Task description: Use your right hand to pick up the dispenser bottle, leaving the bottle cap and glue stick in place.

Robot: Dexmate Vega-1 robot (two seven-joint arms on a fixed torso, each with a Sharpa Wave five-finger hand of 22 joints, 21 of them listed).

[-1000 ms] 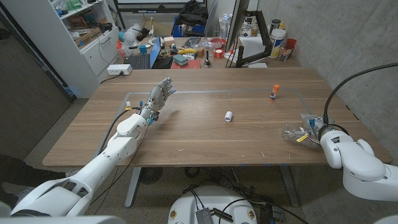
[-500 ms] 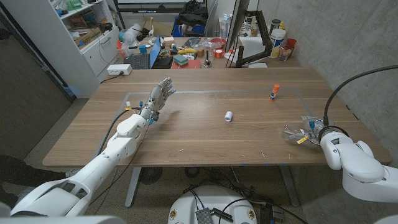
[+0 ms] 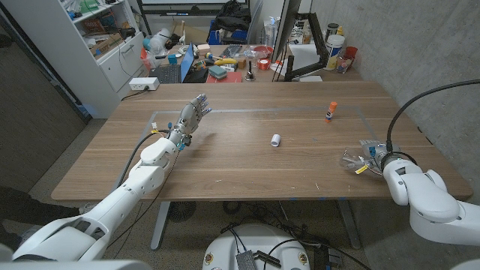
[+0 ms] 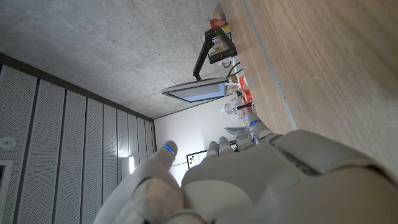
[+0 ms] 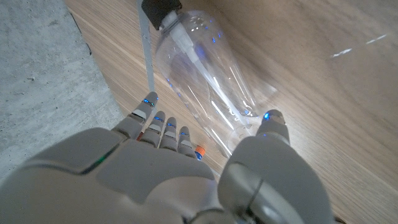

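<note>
Fingers (image 5: 158, 127) of right hand (image 3: 365, 159) flank dispenser bottle (image 5: 208, 81).

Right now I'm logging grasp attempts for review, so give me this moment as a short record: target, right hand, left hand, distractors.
target: clear dispenser bottle, lying on its side on the wooden table near the right edge
right hand: right hand at the bottle, fingers along one side and thumb on the other; a firm grip cannot be confirmed
left hand: left hand raised over the table's left part, fingers apart, holding nothing
distractors: white bottle cap mid-table; orange-capped glue stick standing farther back; neither touched
</note>
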